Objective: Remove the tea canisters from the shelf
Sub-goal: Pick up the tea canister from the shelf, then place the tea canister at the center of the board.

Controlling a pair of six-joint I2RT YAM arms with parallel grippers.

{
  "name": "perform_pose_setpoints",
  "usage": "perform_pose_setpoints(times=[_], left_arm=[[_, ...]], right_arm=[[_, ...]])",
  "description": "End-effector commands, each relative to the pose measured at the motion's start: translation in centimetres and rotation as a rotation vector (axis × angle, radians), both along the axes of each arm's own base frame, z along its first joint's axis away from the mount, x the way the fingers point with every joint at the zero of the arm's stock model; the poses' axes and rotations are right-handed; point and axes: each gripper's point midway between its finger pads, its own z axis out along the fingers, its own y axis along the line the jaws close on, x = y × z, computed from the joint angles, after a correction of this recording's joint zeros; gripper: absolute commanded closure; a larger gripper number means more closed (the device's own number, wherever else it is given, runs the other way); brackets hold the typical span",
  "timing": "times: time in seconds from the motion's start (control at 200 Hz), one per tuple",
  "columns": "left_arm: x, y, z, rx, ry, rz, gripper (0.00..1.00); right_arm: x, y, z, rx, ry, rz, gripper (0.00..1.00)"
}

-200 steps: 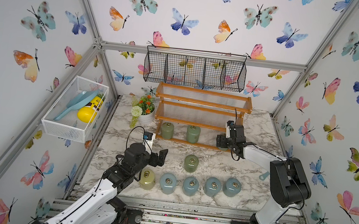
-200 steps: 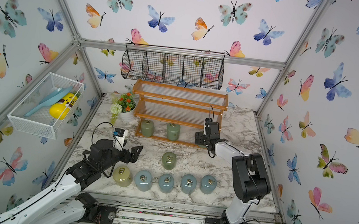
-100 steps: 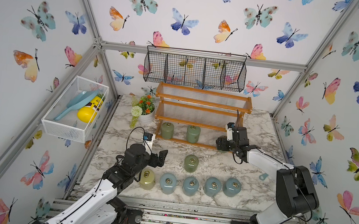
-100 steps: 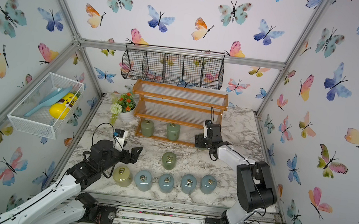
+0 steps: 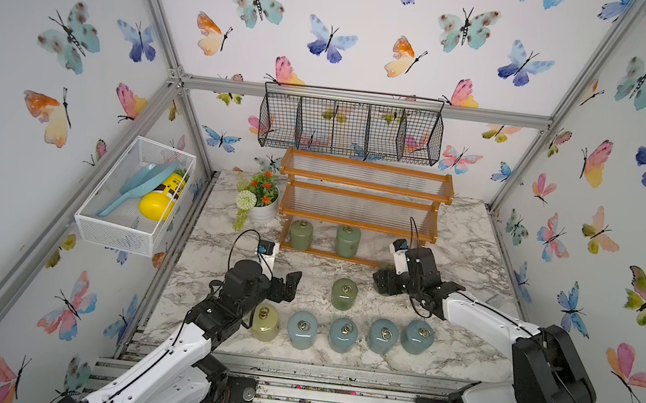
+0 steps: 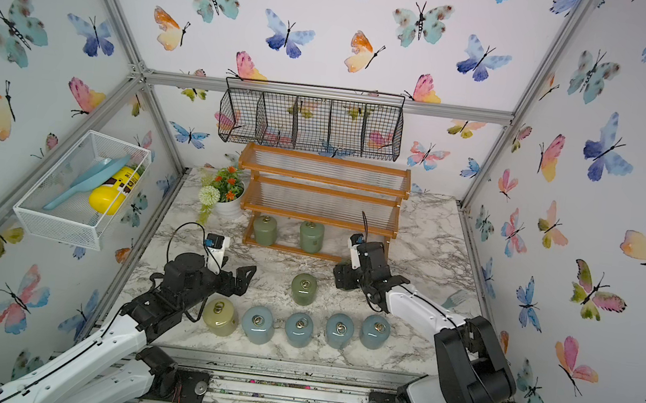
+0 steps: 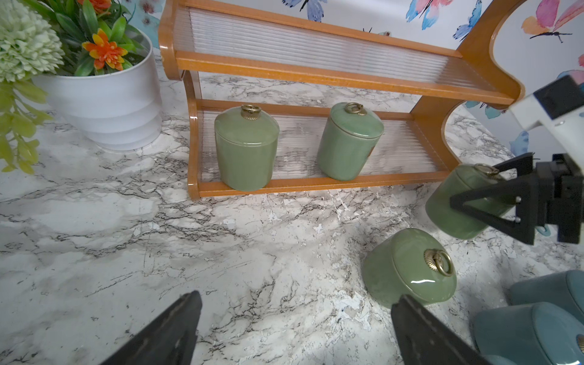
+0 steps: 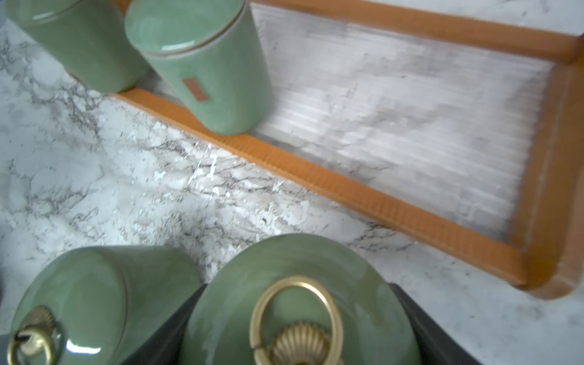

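The orange-brown shelf (image 5: pixel 365 184) keeps two green tea canisters (image 5: pixel 300 234) (image 5: pixel 347 241) on its bottom tier. My right gripper (image 8: pixel 298 316) is shut on a third green canister (image 7: pixel 455 202), held tilted low over the marble, in front of the shelf's right end. Another green canister (image 5: pixel 344 294) stands on the table to its left. Along the front edge stand a cream canister (image 5: pixel 264 323) and several pale blue ones (image 5: pixel 343 335). My left gripper (image 7: pixel 294 303) hangs open over bare marble behind the cream canister, with nothing between its fingers.
A white flower pot (image 5: pixel 264 208) stands left of the shelf. A black wire basket (image 5: pixel 351 128) hangs on the back wall above it. A white mesh basket (image 5: pixel 133 196) on the left wall holds a yellow bottle and a blue scoop.
My right gripper has drawn back from the shelf's bottom tier toward the front, taking the green canister off the shelf. The left arm has stayed put.
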Motion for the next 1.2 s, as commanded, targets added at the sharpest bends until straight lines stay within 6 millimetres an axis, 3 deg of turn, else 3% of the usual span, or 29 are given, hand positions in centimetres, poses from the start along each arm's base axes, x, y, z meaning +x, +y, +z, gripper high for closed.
perform_pose_setpoints(times=[0.0, 0.636, 1.191], left_arm=[[0.0, -0.2, 0.4, -0.021, -0.013, -0.007, 0.02], [0.4, -0.5, 0.2, -0.015, -0.006, -0.015, 0.02], [0.2, -0.2, -0.5, -0.008, 0.006, -0.006, 0.02]], right_arm=[[0.6, 1.0, 1.8, 0.051, -0.072, -0.017, 0.3], [-1.9, 0.7, -1.5, -0.011, -0.023, -0.062, 0.3], [-2.9, 0.3, -2.1, -0.025, -0.004, -0.075, 0.24]])
